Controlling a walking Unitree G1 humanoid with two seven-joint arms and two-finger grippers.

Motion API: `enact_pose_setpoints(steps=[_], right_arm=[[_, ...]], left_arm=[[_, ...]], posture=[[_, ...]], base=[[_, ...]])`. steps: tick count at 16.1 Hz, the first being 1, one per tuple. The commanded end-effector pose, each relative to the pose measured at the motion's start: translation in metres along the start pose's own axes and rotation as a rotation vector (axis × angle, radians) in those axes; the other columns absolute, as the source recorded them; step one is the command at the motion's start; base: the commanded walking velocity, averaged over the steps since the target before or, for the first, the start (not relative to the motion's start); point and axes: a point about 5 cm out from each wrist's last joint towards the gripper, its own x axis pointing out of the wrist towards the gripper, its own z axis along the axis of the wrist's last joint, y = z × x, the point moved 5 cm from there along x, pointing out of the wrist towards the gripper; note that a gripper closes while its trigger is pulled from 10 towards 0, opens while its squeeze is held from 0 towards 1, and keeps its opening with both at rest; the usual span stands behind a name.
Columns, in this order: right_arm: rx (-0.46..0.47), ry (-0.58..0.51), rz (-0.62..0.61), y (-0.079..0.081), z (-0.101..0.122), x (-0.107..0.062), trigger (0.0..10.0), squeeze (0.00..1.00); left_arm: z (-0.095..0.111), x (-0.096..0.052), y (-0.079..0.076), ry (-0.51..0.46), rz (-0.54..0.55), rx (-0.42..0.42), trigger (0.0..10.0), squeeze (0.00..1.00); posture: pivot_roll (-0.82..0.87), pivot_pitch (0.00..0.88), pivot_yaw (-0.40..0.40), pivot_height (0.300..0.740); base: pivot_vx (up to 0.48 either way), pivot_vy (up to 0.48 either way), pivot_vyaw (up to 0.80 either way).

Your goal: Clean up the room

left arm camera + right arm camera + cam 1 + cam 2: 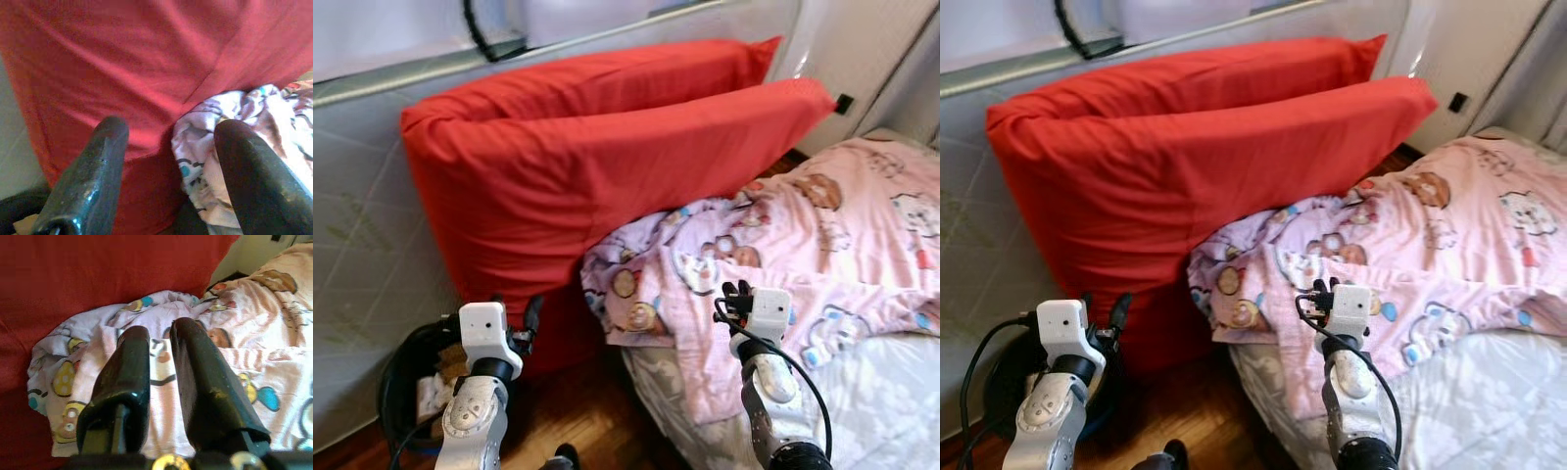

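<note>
One big folded red mattress leans against the wall. A pink blanket with cartoon prints [822,245] lies crumpled over the bed, its edge pushed up against the red mattress. My left gripper [516,311] is open, low down in front of the red mattress [146,73], with nothing between its fingers. My right gripper [736,292] hovers just over the blanket's near edge [161,382], shut and holding nothing.
A black bin with a small white box in it stands on the wooden floor [578,411] at the left, beside a grey quilted panel [362,255]. The bed's white mattress [881,392] runs along the right. A dark wall socket [843,103] sits behind the red mattress.
</note>
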Motion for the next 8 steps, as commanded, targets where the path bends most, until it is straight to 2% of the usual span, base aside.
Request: enact_pose_setpoints(steps=[1, 5, 8], right_arm=[[0.006, -0.002, -0.012, -0.004, 0.001, -0.001, 10.0, 0.0], [0.011, 0.001, -0.006, -0.001, 0.001, 0.0, 10.0, 0.0], [0.027, -0.002, 0.033, 0.008, 0.002, -0.001, 10.0, 0.0]], left_arm=[[0.0, -0.003, 0.001, 0.005, 0.007, -0.007, 10.0, 0.0], [0.002, -0.003, 0.001, 0.001, 0.002, -0.007, 10.0, 0.0], [0.003, -0.003, 0.0, -0.005, 0.002, -0.007, 10.0, 0.0]], posture=[[0.11, 0.14, -0.047, 0.74], [0.11, 0.14, -0.046, 0.74], [0.12, 0.138, -0.046, 0.74]], base=[[0.0, 0.0, 0.0], [0.0, 0.0, 0.0], [0.0, 0.0, 0.0]])
